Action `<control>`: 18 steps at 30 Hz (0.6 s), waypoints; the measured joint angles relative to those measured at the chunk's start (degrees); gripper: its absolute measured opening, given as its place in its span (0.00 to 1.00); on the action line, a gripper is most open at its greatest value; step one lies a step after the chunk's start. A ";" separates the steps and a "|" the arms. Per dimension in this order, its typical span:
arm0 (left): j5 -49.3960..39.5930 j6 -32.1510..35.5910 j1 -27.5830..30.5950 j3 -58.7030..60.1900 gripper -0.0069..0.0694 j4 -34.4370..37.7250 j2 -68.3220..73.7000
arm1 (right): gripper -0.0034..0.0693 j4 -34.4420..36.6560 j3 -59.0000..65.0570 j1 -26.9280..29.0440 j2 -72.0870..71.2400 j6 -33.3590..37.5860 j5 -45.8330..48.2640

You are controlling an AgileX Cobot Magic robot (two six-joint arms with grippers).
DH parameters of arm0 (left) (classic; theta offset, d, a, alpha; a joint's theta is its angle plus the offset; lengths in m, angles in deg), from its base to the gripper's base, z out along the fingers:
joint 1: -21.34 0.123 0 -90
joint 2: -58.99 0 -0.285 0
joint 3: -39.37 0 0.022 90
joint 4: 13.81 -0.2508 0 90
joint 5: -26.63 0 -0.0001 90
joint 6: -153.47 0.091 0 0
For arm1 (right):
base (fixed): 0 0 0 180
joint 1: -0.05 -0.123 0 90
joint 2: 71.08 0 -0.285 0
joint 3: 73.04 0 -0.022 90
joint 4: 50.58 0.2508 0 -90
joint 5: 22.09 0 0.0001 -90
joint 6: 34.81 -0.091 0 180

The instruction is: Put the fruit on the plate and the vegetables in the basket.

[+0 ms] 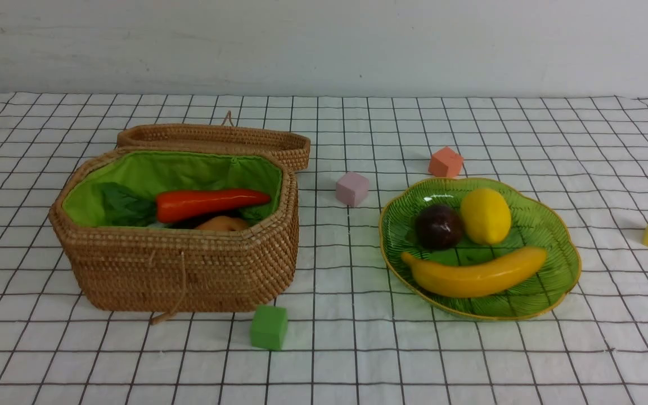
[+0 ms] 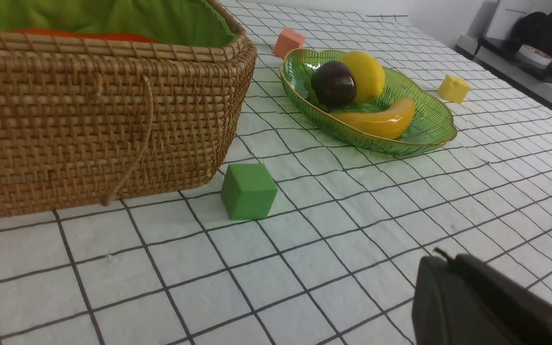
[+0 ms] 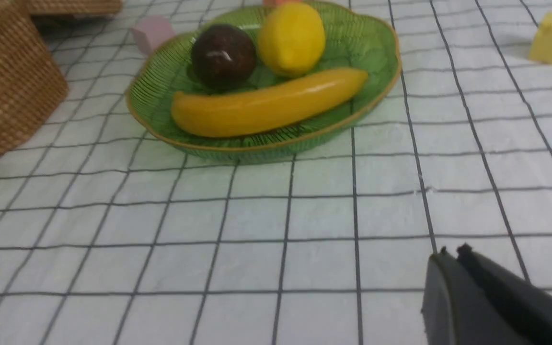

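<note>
- The banana (image 1: 478,274), the lemon (image 1: 486,216) and the mangosteen (image 1: 439,226) are found already on the plate (image 1: 557,281), which sits at about 3 o'clock of the basket (image 1: 189,270) on the table (image 1: 358,360)
- The carrot (image 1: 211,203) is seen lying across the inside of the basket, with the potato (image 1: 223,224) partly hidden beneath it (the eggplant cannot be made out for certain)
- The toy produce is judged light and stiff, with glossy, rather slippery skins; the banana would best be taken across its middle, the carrot across its thick body rather than its leaves
- The glass plate is judged fragile and should not be knocked
- The jaws of the left gripper (image 2: 441,261) and the right gripper (image 3: 451,254) are pressed together, nothing being held, both hanging low over bare table
</note>
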 joint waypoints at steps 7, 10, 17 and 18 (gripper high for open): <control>-0.21 0.00 0.00 0.00 0.09 0.00 0.41 | 0.08 -0.99 2.25 0.06 -1.78 -3.39 -1.89; -0.21 0.00 0.00 0.00 0.10 0.00 0.41 | 0.08 -1.48 2.25 0.06 -1.78 -5.55 -1.89; -0.43 0.00 0.00 0.00 0.10 0.00 0.41 | 0.09 -1.75 2.25 0.06 -1.78 -6.04 -1.89; -0.45 0.00 0.00 0.00 0.10 0.00 0.41 | 0.09 -1.75 2.25 0.06 -1.78 -6.04 -1.89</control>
